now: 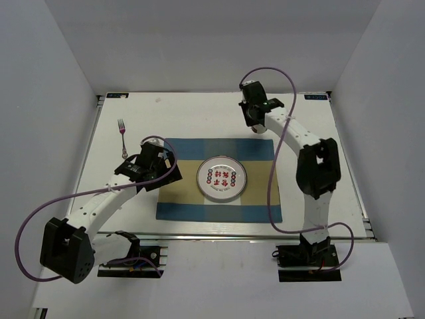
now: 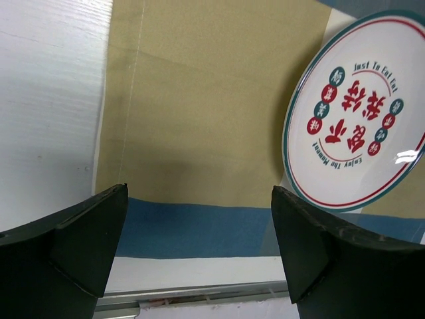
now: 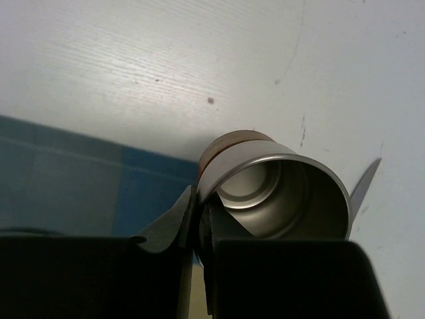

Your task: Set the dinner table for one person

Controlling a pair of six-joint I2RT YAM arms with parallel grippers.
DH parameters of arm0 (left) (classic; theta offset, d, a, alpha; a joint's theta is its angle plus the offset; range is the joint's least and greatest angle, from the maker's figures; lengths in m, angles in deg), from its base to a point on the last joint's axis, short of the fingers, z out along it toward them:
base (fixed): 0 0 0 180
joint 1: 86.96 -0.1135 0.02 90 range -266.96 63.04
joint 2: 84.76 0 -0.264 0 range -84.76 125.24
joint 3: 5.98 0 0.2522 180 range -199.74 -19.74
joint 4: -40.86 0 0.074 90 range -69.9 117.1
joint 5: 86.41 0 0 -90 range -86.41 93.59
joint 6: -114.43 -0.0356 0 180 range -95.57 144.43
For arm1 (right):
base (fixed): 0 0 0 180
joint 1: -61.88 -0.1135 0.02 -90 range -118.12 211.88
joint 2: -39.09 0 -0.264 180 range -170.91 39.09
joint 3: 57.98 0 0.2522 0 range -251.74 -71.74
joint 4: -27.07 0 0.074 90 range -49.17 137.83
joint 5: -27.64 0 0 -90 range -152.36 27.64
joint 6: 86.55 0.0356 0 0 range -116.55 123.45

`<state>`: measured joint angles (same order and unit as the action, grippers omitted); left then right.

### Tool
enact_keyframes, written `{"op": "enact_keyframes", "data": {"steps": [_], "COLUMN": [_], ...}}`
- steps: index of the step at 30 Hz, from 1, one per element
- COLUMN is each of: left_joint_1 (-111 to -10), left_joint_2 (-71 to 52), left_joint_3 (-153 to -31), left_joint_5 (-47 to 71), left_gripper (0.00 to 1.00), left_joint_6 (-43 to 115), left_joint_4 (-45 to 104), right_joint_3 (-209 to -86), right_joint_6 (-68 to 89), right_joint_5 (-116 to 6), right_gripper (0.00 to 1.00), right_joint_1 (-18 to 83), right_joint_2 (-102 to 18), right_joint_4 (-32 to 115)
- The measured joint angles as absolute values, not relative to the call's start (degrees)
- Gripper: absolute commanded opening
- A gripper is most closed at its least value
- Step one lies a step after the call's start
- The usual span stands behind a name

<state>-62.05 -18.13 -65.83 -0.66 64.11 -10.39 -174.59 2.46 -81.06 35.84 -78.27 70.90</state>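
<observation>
Pinching metal cup (image 3: 279,193) rim (round, brushed): right jaws | left jaws wide apart, empty

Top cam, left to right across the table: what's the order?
fork → left gripper, open → plate → right gripper, shut on the metal cup. Placemat left out: it spans the middle.

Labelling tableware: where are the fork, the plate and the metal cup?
fork (image 1: 123,139), top external view, handle.
plate (image 1: 222,179), top external view, centre.
metal cup (image 3: 279,199), right wrist view, inner wall.
</observation>
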Motion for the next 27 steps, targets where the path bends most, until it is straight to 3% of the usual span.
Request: {"op": "enact_keyframes", "data": {"steps": [7,13,24,26,27], "left_joint_1": [-62.05,-62.05,-62.07,-62.07,-62.07], "left_joint_2": [-19.01,-18.92,-21.87,-21.67,-21.59], "left_joint_3": [-65.30,-64.16,-60.86,-60.65,-60.58], "left_joint_5": [-1.27,-0.85,-0.85,-0.85,-0.85], "left_gripper": [0.98,0.98,0.98,0.98,0.98], "left_joint_6": [66.45,67.48,68.00,68.00,68.00], "left_joint_4": [-9.98,-9.28,-8.38,-8.42,-8.40], "right_joint_3": [-160.95,-153.50,-154.35,-155.05,-155.33], "right_joint_6": [9.06,11.25,11.27,11.27,11.36], "right_joint_5": [-77.98,-75.16,-73.76,-73.81,-73.78], "right_gripper": [0.00,0.00,0.00,0.14,0.36], "right_joint_1": [35.12,35.16,35.18,35.18,35.18], "right_joint_2": [-64.28,-66.36,-70.23,-70.95,-71.30], "right_joint_4": [71.20,70.70,68.47,68.05,67.77]}}
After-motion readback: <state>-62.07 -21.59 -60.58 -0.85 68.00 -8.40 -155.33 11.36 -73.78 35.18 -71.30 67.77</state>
